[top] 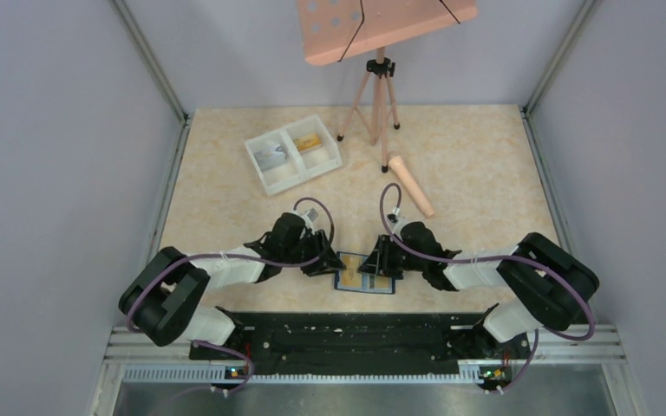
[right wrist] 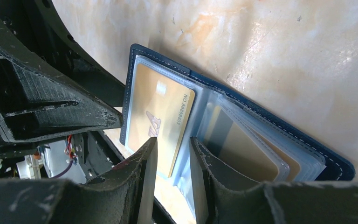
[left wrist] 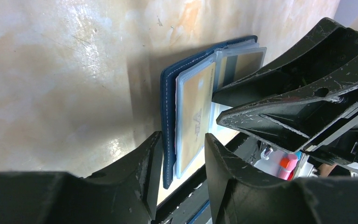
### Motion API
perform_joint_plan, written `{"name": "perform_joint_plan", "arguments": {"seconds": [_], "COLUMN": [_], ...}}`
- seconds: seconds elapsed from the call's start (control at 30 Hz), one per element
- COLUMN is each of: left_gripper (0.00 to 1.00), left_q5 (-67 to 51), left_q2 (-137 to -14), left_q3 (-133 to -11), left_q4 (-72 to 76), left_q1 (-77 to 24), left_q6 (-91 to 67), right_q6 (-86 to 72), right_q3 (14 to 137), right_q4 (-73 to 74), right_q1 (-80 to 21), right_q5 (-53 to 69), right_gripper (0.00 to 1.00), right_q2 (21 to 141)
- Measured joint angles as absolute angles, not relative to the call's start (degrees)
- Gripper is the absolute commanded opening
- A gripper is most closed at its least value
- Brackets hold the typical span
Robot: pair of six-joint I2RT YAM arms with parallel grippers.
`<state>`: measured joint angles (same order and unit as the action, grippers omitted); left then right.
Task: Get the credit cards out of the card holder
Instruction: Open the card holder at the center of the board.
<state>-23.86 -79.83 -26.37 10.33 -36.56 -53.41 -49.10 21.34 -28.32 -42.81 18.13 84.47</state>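
Top external view: both ends of the card holder (top: 365, 274) lie under the left tool (top: 331, 263) and the right tool (top: 381, 264). The credit cards (top: 353, 263) inside are too small to count. The white tray (top: 303, 177) holds one greyish and one yellow shape, neither identifiable. The pink board (top: 381, 30) is cut off by the top edge.

Left wrist view: the holder's near end shows between the left tool's fingers (left wrist: 144, 177), and the right tool covers its far pages.

Right wrist view: the yellow card (right wrist: 158, 107) has its lower edge behind the right tool's fingers (right wrist: 140, 177). Whether they pinch a sleeve cannot be determined.
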Motion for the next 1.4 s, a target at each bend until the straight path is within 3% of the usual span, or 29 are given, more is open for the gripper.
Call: {"name": "perform_joint_plan", "arguments": {"seconds": [0.27, 0.43, 0.53, 1.4], "left_gripper": [0.37, 0.10, 0.00, 0.00], "left_q5": [-26.7, -28.5, -29.3, -33.7], "left_q2": [-81.5, -82.3, -82.3, -82.2], "left_q3": [-25.7, -25.6, -25.5, -19.9], "left_q4": [13.9, 15.5, 16.7, 29.0], "left_q1": [-36.6, -36.6, -36.6, -36.6], "left_q6": [-53.8, -54.1, -54.5, -57.3], "right_q6": [-49.1, -49.1, -49.1, -49.3], "right_q3": [21.3, 21.3, 20.7, 17.6], "right_q4": [-28.3, -28.3, -28.7, -37.3], "right_q1": [-42.7, -42.6, -42.6, -38.7], "right_q5": [18.4, 18.6, 18.8, 26.4], "right_gripper": [0.33, 0.33, 0.33, 0.34], "right_q2": [84.4, 84.3, 83.7, 82.2]}}
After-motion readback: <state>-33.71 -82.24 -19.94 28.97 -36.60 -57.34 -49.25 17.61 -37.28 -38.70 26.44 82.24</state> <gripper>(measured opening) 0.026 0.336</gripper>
